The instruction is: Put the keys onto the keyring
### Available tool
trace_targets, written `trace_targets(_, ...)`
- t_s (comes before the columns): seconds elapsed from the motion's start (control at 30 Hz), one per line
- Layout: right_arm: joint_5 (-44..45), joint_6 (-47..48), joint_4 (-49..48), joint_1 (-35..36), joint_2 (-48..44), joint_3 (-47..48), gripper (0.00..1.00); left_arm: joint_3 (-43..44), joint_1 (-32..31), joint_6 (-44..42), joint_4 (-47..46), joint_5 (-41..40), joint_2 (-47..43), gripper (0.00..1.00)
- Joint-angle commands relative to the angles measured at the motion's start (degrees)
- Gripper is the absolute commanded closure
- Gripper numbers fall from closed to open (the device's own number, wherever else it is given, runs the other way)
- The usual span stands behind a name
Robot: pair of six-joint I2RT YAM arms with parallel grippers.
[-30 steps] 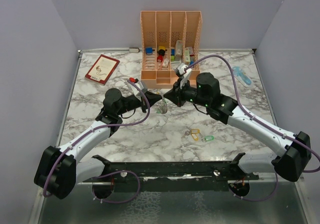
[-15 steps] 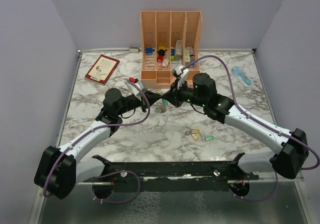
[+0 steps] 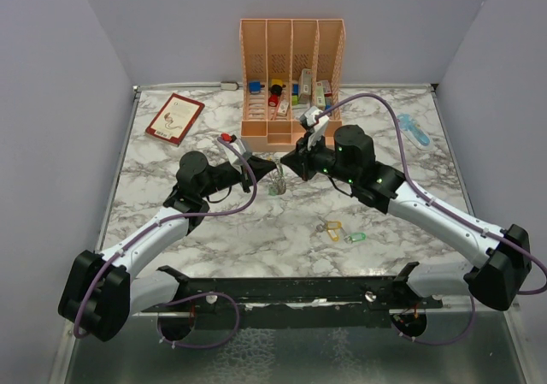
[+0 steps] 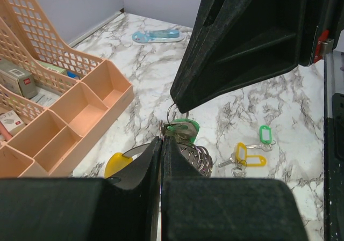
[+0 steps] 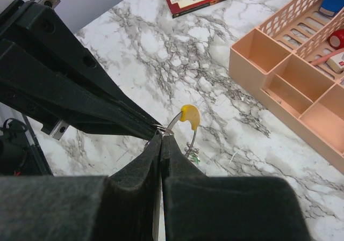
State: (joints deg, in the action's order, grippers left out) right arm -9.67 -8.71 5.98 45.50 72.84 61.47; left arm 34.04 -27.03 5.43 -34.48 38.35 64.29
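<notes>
marble tabletop, left tool tight on keyring, right tool tight on green key's ring, contact obscured

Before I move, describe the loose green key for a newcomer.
From the orange organizer, come forward and right to a small cluster on the marble. The green key lies at its right end, the only green one among yellow keys.

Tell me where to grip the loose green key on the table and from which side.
Grip the loose green key by its plastic head, coming straight down with the jaws across its narrow width. It lies flat on the table, so only its top is free, and the head looks thickest. Yellow keys lie close beside it.
</notes>
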Motion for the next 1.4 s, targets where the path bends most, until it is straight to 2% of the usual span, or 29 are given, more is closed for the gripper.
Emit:
trace_targets(0.0, 2.38, 1.01, -1.23, 0.47, -1.36, 0.22, 0.99, 0.84, -0.13, -0.36, -1.56, 1.37, -0.57, 1.00)
trace_targets(1.37, 3.08, 2.29, -3.68, 0.91, 1.62, 0.16, 0.99, 2.43, -0.66, 2.00, -1.50, 1.21, 0.57, 1.00)
